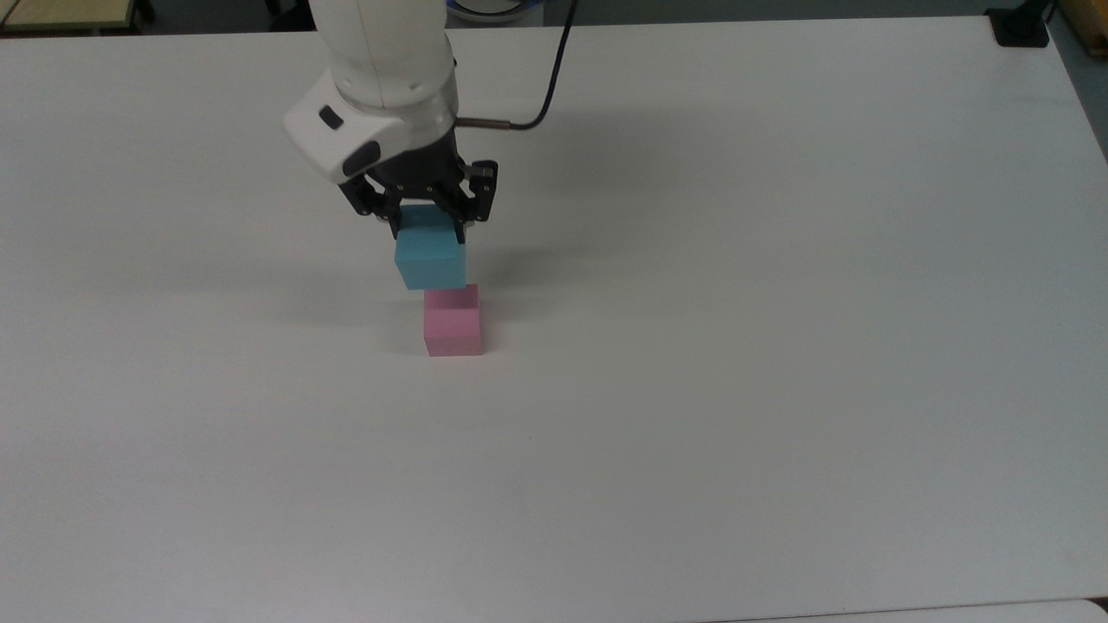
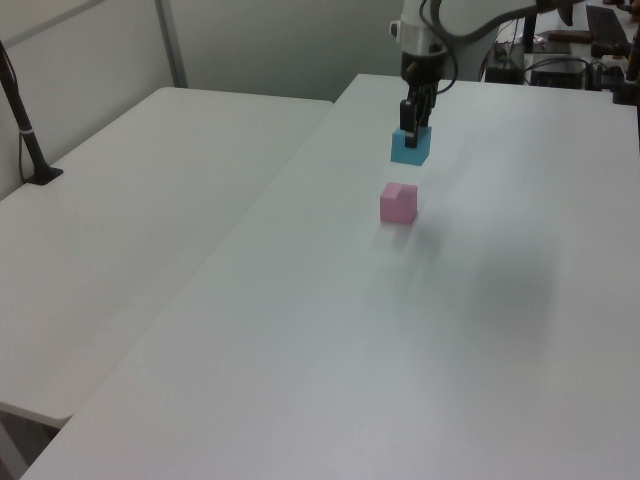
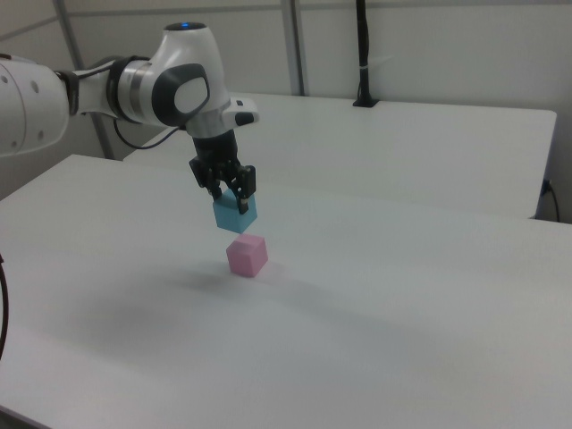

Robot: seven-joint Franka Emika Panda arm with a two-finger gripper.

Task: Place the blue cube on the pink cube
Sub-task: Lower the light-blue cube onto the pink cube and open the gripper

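My gripper (image 1: 427, 230) (image 2: 410, 135) (image 3: 234, 204) is shut on the blue cube (image 1: 430, 260) (image 2: 410, 150) (image 3: 236, 214), which hangs in the air above the white table (image 1: 736, 346). The pink cube (image 1: 453, 327) (image 2: 398, 203) (image 3: 247, 256) rests on the table. In the top view the blue cube covers the pink cube's far left corner. In the right view the blue cube hangs a little above the pink cube and slightly to its left, with a gap between them.
A black cable (image 1: 554, 69) runs from the arm's wrist toward the far table edge. A black clamp (image 1: 1020, 28) sits at the table's far right corner in the top view. A second white table (image 2: 130, 200) adjoins on the left view's left.
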